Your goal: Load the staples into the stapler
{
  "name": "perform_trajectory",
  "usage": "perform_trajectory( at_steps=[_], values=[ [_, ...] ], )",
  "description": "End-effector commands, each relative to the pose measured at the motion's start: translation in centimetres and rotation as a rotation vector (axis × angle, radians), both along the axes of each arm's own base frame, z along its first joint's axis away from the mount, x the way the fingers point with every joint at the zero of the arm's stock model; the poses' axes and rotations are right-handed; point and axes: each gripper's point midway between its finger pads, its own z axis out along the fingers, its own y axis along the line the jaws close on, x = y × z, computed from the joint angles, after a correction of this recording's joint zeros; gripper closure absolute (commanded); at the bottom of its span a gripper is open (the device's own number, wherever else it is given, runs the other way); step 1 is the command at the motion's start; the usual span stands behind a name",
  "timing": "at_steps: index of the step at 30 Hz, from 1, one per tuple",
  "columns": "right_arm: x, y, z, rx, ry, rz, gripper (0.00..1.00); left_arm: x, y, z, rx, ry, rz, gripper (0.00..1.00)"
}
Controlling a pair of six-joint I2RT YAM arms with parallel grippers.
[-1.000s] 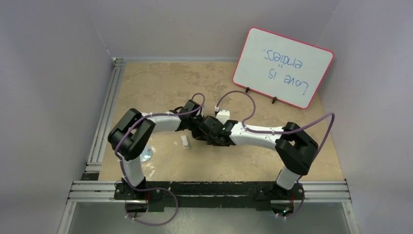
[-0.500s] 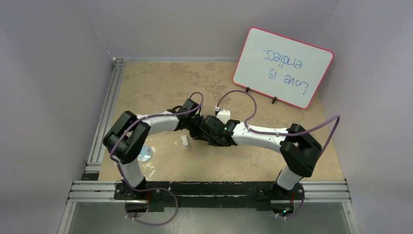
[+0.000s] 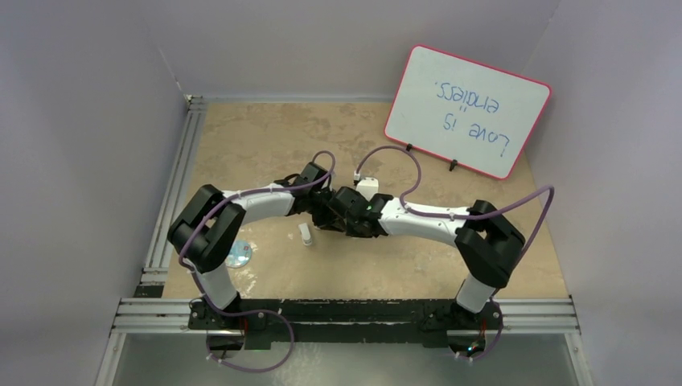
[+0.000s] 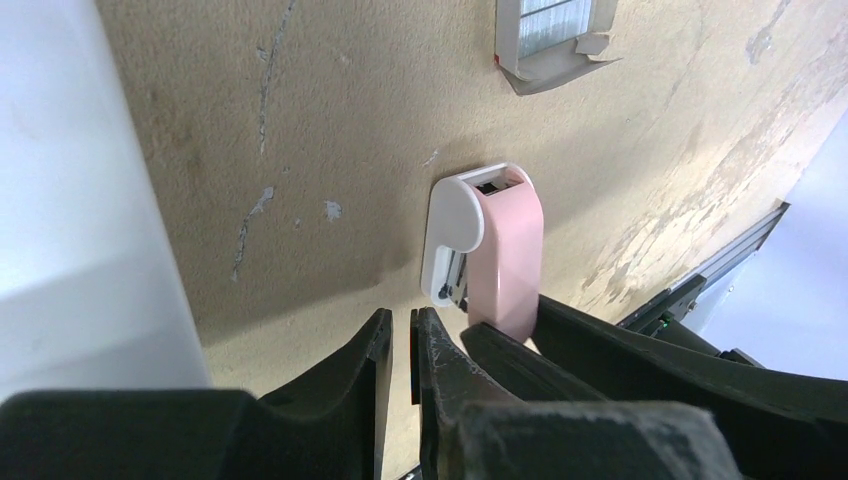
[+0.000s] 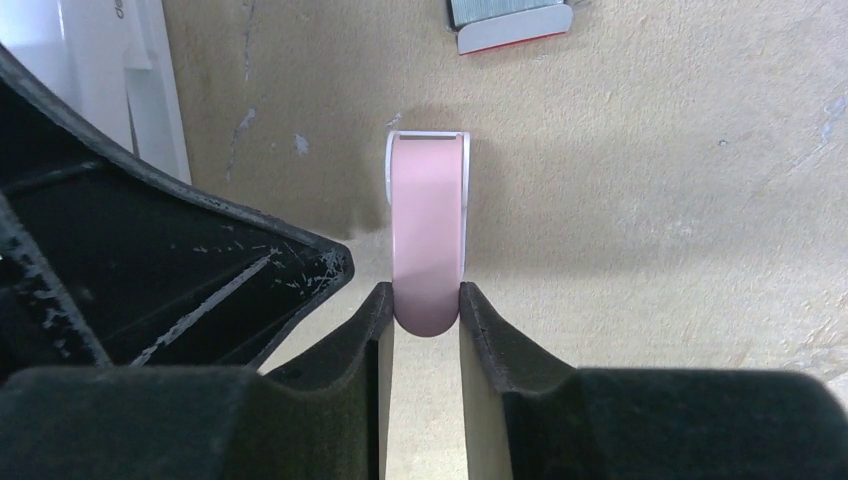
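Staples: thin silvery metal strips packed side by side in a small open red-and-white cardboard box. The box lies on the mottled beige tabletop, just beyond the rear of the stapler and clear of it. None has been lifted out.

Pink plastic stapler with a white base: lies lengthwise away from the right claw, its pink top down against the base, so the magazine appears unopened.

Change: across the overhead views the arms have barely moved. The right claw's two black fingers now press on either flank of the stapler's rounded front end, pinching it.

Left claw: fingers drawn almost together, only a slit between them, nothing inside. It hovers just beside the stapler's front.

Reading: the stapler is probably being steadied for opening, and loading has not begun.
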Motion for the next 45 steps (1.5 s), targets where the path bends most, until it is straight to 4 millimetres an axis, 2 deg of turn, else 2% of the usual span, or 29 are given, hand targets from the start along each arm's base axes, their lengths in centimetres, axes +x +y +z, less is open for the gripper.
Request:
perform_trajectory(
  at_steps=[1,5,11,14,17,21,25,29,33,36,41,45],
  values=[
    [-0.3,-0.3,-1.0,-0.011,0.031,0.006,0.77,0.4,0.0,1.6,-0.015,-0.061,-0.006,0.88],
    [-1.6,-0.5,-2.9,-0.009,0.092,0.024,0.81,0.3,0.0,1.6,-0.012,-0.059,-0.008,0.88],
    [-3.3,-1.5,-6.3,-0.031,0.186,0.034,0.84,0.4,0.2,1.8,-0.010,-0.068,-0.003,0.88],
    [-3.1,-1.5,-6.4,-0.022,0.188,0.031,0.84,0.5,0.2,1.9,-0.009,-0.070,-0.002,0.88],
    [-1.6,-0.8,-4.0,0.003,0.119,0.025,0.78,0.6,0.1,2.3,-0.014,-0.080,-0.001,0.88],
    [1.4,0.4,1.0,0.057,-0.004,0.005,0.62,0.9,0.1,3.0,-0.019,-0.098,0.004,0.88],
    [3.9,0.2,5.4,0.087,-0.099,-0.030,0.49,1.1,0.0,4.0,-0.031,-0.123,0.008,0.87],
    [4.9,-0.5,7.3,0.108,-0.139,-0.049,0.43,1.2,-0.1,4.9,-0.044,-0.137,0.008,0.87],
    [5.2,-1.9,9.0,0.113,-0.199,-0.092,0.42,1.3,-0.2,6.1,-0.064,-0.160,0.011,0.86],
    [5.5,-3.4,11.5,0.131,-0.280,-0.148,0.41,1.8,0.1,8.5,-0.069,-0.236,0.004,0.83],
    [5.5,-6.5,16.5,0.147,-0.437,-0.192,0.35,3.3,2.6,14.8,-0.020,-0.472,0.047,0.73],
    [5.1,-9.2,20.3,0.160,-0.539,-0.258,0.29,3.1,6.2,20.2,0.061,-0.657,0.078,0.48]
  ],
)
